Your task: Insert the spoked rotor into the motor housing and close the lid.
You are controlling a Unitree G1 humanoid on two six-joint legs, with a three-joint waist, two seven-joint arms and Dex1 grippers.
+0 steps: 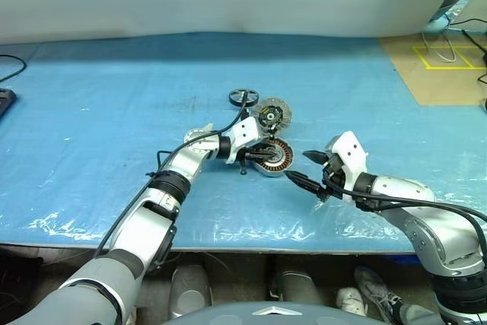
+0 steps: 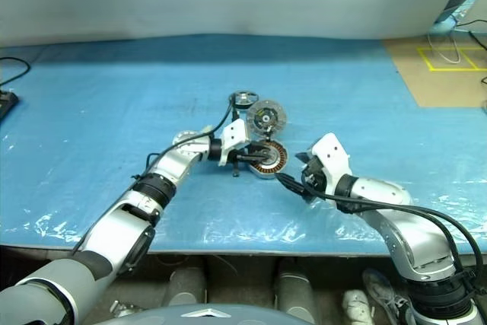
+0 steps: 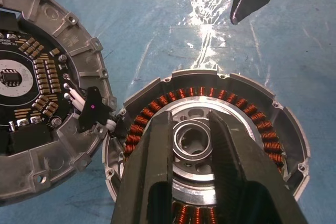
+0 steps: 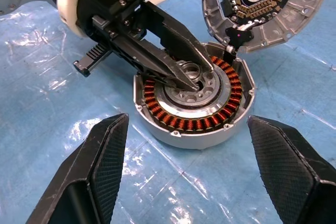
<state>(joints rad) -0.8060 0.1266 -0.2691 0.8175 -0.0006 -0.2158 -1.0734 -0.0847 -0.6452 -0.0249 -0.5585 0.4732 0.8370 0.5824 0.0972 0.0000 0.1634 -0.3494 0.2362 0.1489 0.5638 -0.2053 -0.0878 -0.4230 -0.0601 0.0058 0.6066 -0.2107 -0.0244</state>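
Note:
The motor housing (image 1: pixel 283 159), a silver cup with copper windings, lies near the middle of the blue table. My left gripper (image 1: pixel 266 154) reaches over it from the left, its fingers (image 3: pixel 157 166) closed to a narrow gap on the centre hub ring (image 3: pixel 193 141). Touching the housing's far side, the lid (image 1: pixel 274 114) lies with its dark circuit face up, and short wires join the two. The spoked rotor (image 1: pixel 242 97) lies flat just beyond, left of the lid. To the right of the housing my right gripper (image 1: pixel 306 168) hovers open and empty, pointing at it.
Blue plastic sheet (image 1: pixel 114 112) covers the table, wrinkled along the front edge (image 1: pixel 228 245). A brown board with yellow tape (image 1: pixel 445 58) lies at the back right. A black object and cable (image 1: pixel 4 100) sit at the far left.

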